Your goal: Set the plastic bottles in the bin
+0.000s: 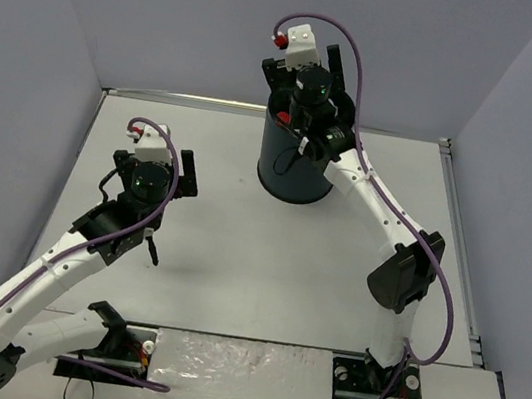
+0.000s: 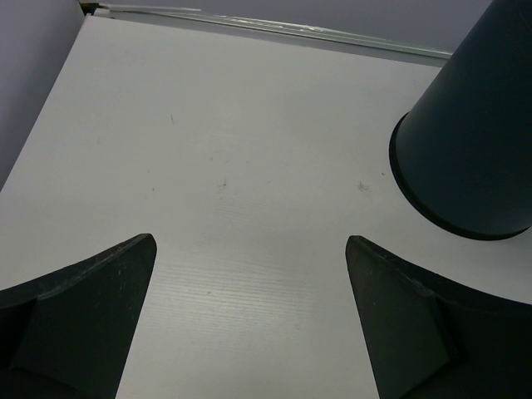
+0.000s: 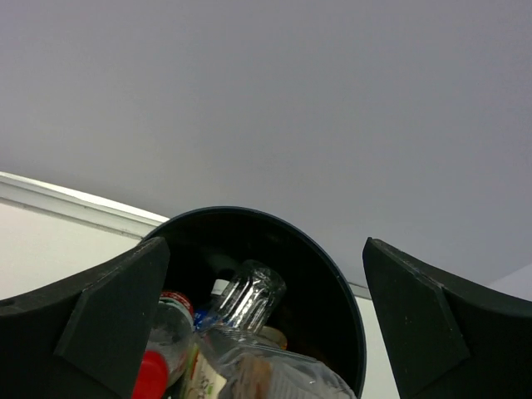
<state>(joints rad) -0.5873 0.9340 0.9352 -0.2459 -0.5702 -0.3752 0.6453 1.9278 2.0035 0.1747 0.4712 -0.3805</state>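
Note:
The tall black bin [image 1: 296, 160] stands at the back middle of the table. Its base also shows in the left wrist view [image 2: 465, 158]. My right gripper [image 1: 302, 99] hangs over the bin's mouth, open and empty. In the right wrist view the bin's rim [image 3: 332, 266] is below the fingers, and several clear plastic bottles [image 3: 245, 299] lie inside, one with a red cap [image 3: 150, 374]. My left gripper [image 1: 156, 157] is open and empty above bare table left of the bin. No bottle shows on the table.
Grey walls close the table at the back and both sides. A metal strip [image 2: 274, 25] runs along the back edge. The arm bases [image 1: 378, 384] and cables sit at the near edge.

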